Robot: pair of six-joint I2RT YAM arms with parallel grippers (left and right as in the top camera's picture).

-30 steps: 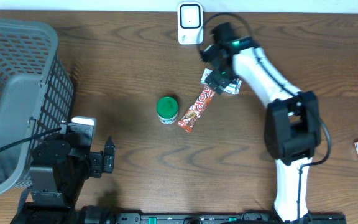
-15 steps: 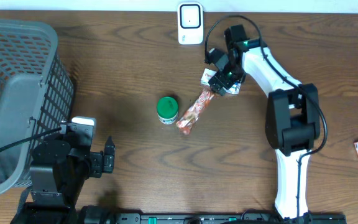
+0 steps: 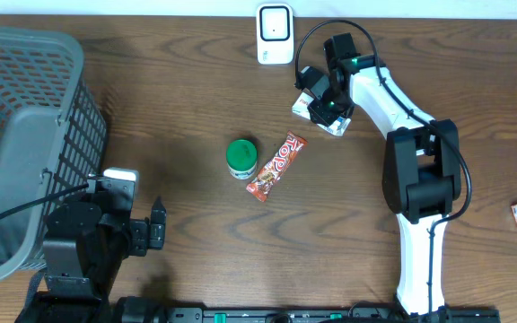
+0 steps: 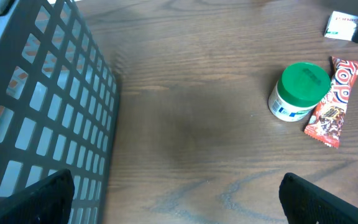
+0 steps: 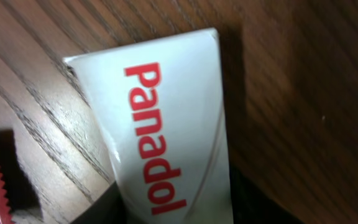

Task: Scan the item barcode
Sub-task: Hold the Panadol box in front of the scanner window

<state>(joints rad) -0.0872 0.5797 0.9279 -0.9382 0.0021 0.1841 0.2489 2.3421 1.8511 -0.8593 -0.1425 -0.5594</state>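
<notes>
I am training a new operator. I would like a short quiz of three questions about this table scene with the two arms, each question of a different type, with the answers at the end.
1. Choose one. Which item is the right gripper at?
A: the round green-lidded jar
B: the white cardboard Panadol box
C: the grey plastic mesh basket

2. True or false: the red candy bar wrapper lies inside the basket.

3. Fill the gap: the jaws of the left gripper are ___.

Key: 1 B; 2 false; 3 open.
</notes>
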